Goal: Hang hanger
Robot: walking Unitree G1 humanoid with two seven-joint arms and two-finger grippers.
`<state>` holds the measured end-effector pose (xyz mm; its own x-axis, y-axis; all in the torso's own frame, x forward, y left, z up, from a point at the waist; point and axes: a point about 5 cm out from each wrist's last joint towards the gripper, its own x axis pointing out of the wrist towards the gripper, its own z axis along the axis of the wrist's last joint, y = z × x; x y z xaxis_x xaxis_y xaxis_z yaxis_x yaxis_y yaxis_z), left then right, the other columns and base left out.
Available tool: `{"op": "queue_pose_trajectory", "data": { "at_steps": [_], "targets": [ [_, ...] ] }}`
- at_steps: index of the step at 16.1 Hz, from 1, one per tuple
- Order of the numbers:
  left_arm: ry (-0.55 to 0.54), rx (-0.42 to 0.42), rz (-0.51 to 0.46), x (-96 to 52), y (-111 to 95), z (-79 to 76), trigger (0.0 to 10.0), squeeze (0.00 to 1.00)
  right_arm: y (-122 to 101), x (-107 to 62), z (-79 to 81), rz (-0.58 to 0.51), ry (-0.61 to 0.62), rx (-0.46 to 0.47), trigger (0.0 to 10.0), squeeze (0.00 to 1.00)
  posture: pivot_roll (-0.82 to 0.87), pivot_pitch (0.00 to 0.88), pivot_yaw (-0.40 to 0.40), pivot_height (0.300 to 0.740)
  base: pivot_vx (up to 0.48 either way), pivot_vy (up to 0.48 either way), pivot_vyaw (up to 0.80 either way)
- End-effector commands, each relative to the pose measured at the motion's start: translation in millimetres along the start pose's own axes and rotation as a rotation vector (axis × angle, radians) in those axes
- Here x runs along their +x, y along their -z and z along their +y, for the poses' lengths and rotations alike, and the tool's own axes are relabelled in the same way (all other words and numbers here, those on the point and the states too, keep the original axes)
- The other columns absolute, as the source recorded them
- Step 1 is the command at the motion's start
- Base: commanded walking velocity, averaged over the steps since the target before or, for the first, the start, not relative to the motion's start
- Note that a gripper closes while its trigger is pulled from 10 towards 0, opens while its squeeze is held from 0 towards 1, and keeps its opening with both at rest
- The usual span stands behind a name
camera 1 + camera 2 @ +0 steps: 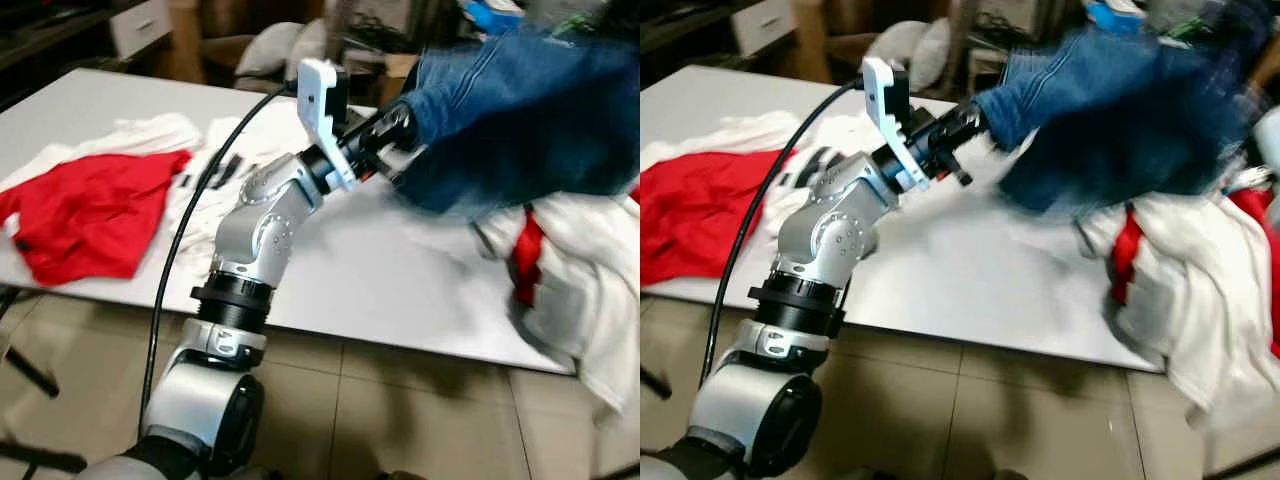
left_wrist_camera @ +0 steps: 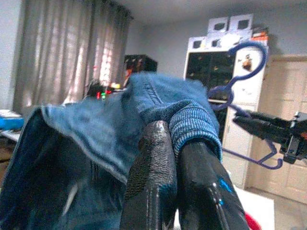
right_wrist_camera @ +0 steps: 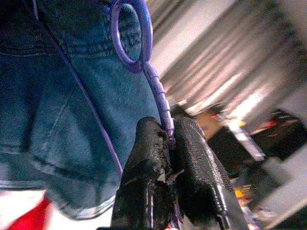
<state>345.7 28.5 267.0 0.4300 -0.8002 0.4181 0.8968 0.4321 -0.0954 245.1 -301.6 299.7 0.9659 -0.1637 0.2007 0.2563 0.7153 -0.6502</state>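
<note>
Left wrist view: your left pincer (image 2: pixel 175 143) clamps the jeans (image 2: pixel 96 139) taut above the bench (image 1: pixel 400 280) while the right pincer (image 3: pixel 170 139) grips the purple hanger (image 3: pixel 132 36) for hanging

light: even indoor, bright curtains (image 2: pixel 62 52) | blur: jeans (image 1: pixel 520 110) smeared by motion | tabletop (image 1: pixel 380 270) soft glare

White table (image 1: pixel 380 270) w/ red shirt (image 1: pixel 90 215) at left, white/red clothes pile (image 1: pixel 580 270) at right.
</note>
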Motion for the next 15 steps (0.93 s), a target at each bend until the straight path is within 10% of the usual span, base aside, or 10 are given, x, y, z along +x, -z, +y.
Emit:
{"op": "queue_pose_trajectory", "data": {
  "at_steps": [1, 3, 7, 8, 15],
  "targets": [
    [-0.005, 0.003, -0.04, 0.6, -7, -0.6, 10.0, 0.0, -5, -2.2, -20.9, -0.031, 0.122, -0.033, 10.0, 0.0, -0.21, 0.0, 0.016, 0.74, 0.0, 0.0, 0.0],
    [0.039, 0.005, 0.11, -7.6, 21, -8.0, 10.0, 0.0, -1, -7.3, -20.5, -0.031, 0.125, -0.082, 10.0, 0.0, -0.21, 0.0, 0.028, 0.74, 0.0, 0.0, 0.0],
    [-0.013, 0.132, 0.557, -38.6, 101, -4.5, 10.0, 0.0, 57, -46.4, 42.2, 0.297, -0.405, -0.023, 10.0, 0.0, -0.22, 0.0, 0.043, 0.74, 0.0, 0.0, 0.0],
    [0.042, 0.132, 0.628, -45.7, 120, -11.0, 10.0, 1.0, 69, -65.9, 59.8, 0.386, -0.557, -0.001, 10.0, 0.0, -0.23, 0.0, 0.049, 0.74, 0.0, 0.0, 0.0],
    [0.236, 0.278, 0.799, -68.7, 113, 5.3, 10.0, 1.0, 48, -92.5, 32.1, 0.392, -0.973, 0.112, 10.0, 0.0, -0.23, 0.0, 0.05, 0.74, 0.0, 0.0, 0.0]
  ]
}}
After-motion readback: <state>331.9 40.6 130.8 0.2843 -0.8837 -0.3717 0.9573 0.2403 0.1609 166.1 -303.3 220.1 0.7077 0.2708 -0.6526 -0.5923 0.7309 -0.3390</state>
